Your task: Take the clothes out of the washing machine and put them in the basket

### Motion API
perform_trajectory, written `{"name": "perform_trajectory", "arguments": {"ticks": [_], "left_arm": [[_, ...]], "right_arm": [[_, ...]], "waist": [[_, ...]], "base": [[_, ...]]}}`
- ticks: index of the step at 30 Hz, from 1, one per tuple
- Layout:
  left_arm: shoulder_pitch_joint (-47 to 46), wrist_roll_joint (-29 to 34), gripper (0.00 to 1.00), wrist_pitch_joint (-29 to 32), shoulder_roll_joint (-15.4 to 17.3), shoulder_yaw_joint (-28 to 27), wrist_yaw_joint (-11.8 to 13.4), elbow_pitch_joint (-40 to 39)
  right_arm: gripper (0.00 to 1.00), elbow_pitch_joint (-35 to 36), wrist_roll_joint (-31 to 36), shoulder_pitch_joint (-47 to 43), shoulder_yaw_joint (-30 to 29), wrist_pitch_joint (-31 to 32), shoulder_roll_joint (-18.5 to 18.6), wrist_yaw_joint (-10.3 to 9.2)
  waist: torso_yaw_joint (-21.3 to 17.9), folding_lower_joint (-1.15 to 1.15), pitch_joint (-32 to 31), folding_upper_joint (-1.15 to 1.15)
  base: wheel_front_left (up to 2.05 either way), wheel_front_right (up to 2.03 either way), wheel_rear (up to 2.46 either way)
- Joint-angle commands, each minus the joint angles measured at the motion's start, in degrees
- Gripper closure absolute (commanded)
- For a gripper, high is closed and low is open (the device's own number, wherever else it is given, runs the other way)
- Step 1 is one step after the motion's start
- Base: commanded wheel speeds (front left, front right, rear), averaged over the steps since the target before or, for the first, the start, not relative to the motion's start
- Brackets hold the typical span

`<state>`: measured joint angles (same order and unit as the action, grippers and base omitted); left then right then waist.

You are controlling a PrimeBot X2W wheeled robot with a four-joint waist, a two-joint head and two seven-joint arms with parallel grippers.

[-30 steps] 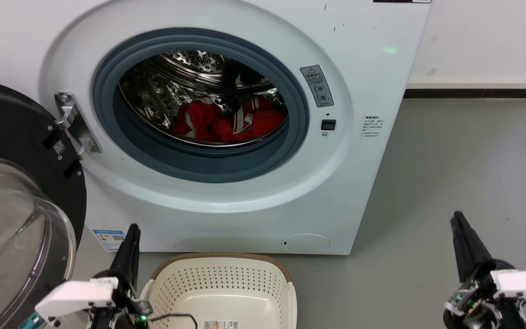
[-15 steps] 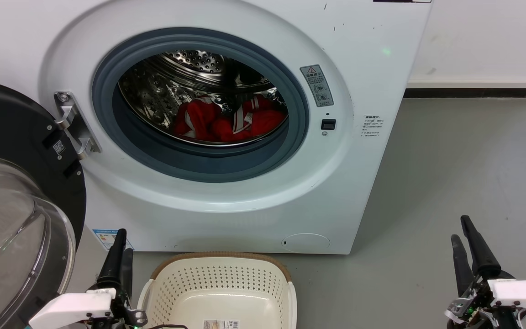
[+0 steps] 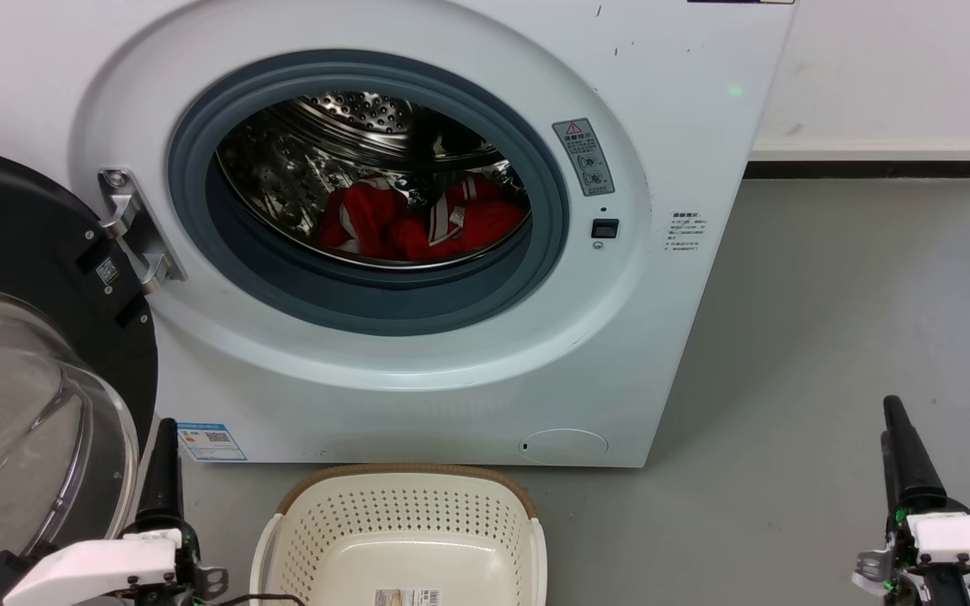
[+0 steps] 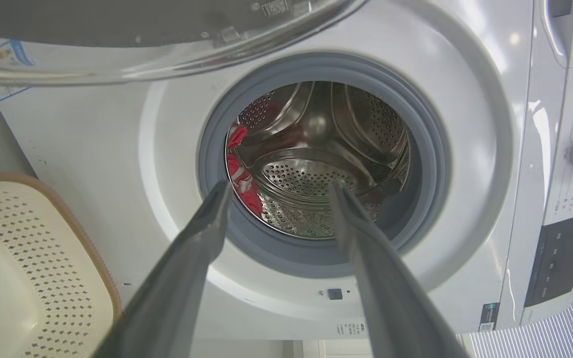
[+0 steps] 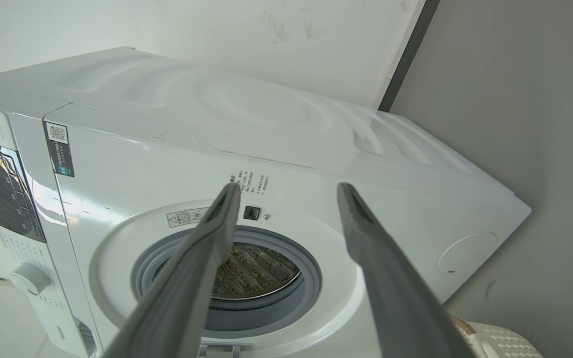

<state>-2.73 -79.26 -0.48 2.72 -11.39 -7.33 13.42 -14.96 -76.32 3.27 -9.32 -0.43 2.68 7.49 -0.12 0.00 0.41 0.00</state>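
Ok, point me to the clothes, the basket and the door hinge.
clothes [image 3: 375, 220]: head view, on the left red hump inside the drum.
basket [image 3: 405, 509]: head view, on its perforated far wall.
door hinge [image 3: 133, 223]: head view, on the metal bracket left of the porthole.

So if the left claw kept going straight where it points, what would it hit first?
Likely the steel drum. In its wrist view the left gripper aims through the open porthole of the washing machine, with the red clothes just off to one side. Depth is unclear, so that is a guess.
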Motion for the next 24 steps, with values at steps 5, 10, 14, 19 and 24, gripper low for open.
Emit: {"name": "perform_trajectory", "arguments": {"ticks": [5,10,14,19,24], "left_arm": [[-0.9,6.5,0.0,-1.5,0.1,-2.8,-0.1,-2.9],[-1.0,12.1,0.0,-2.6,0.1,-3.7,1.1,-5.3],[-0.7,17.3,0.0,-3.4,0.2,-3.0,2.7,-8.7],[0.1,20.0,0.0,-4.3,0.2,-1.8,3.9,-12.1],[1.1,23.7,0.0,-5.2,0.2,-0.7,2.6,-14.3]], "right_arm": [[0.0,3.2,10.2,1.8,-1.7,-1.5,0.3,0.0],[0.0,7.1,19.8,1.9,-1.3,-2.6,0.3,0.0],[0.0,11.2,27.5,1.9,-0.3,-3.4,0.3,0.0],[0.0,15.0,36.1,1.3,1.6,-4.3,0.3,0.0],[0.0,17.7,42.5,0.9,2.6,-5.3,0.3,0.0]], "waist": [[0.0,0.0,0.1,0.0],[0.0,0.0,0.2,0.0],[0.0,0.0,0.4,0.0],[-0.1,0.0,0.6,0.0],[-0.2,0.0,0.7,0.0]], "base": [[0.0,0.0,0.0],[0.0,0.0,0.0],[0.0,0.0,0.0],[0.0,0.0,0.0],[0.0,0.0,0.0]]}}
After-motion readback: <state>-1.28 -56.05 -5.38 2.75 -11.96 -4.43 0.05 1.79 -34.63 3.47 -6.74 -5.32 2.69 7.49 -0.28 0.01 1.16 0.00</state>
